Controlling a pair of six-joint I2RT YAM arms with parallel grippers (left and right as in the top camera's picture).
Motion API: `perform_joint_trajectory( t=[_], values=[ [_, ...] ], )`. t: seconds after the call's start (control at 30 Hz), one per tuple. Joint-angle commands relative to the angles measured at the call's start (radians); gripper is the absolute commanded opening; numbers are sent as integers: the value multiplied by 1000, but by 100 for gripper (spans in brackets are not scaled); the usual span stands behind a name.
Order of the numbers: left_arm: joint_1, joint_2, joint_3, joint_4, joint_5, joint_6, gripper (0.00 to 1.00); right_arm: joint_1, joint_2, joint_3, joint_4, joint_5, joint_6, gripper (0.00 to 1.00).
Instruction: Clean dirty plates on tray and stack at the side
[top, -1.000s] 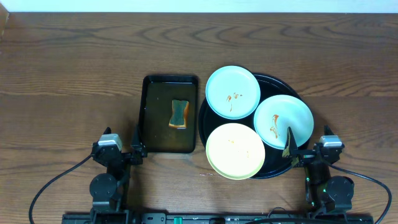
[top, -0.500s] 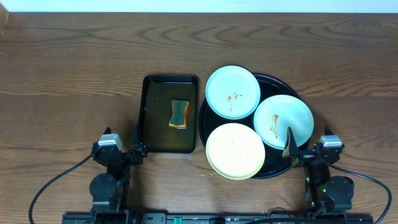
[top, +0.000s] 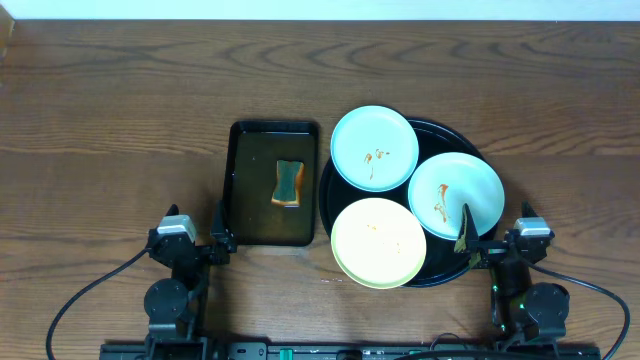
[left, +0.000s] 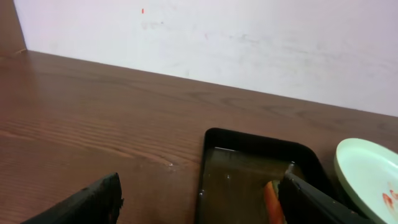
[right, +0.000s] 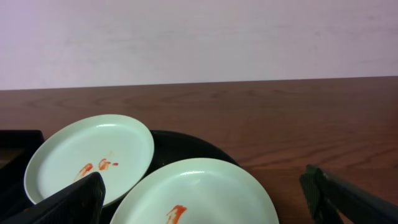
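Raised above the table's near edge, the left gripper has its fingers spread wide and holds nothing. The right gripper is likewise released and empty. From overhead, one of its fingertips lies over the near edge of the right mint plate.

Just ahead of the left gripper is one small tray, black and rectangular. It holds one sponge, green with an orange side, lying near its middle. The floor of this tray looks glossy and brownish; whether that is liquid I cannot tell.

Just beside it, ahead of the right gripper, is the one round tray, black and glossy. Three plates sit on it, crowded close together:
- The far mint plate has orange-brown smears near its centre and overhangs the tray's far-left rim.
- The right mint plate has a smear on its left half and overhangs the right rim.
- The yellow plate, nearest the arms, has only faint specks and overhangs the near-left rim.

No plate lies on another, and none is on the bare table.
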Motion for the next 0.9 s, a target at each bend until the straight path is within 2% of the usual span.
perform_joint_trajectory(
  t=[0.0,0.13,0.4,0.7,0.87],
  values=[
    [5,2,-7,-53,-13,-74,82,7,-3,-1,-3,6,10,99],
    [5,22,20,-97,-12,-113,81,7,-3,12,-24,5,24,99],
    [5,180,170,-183,-13,-118,81,7,74,172,-245,0,87,99],
    [5,550,463,-320,-12,-117,82,7,425,404,-349,-201,168,99],
    [5,775,684,-504,-11,-117,82,7,688,600,-527,-234,167,99]
  ],
)
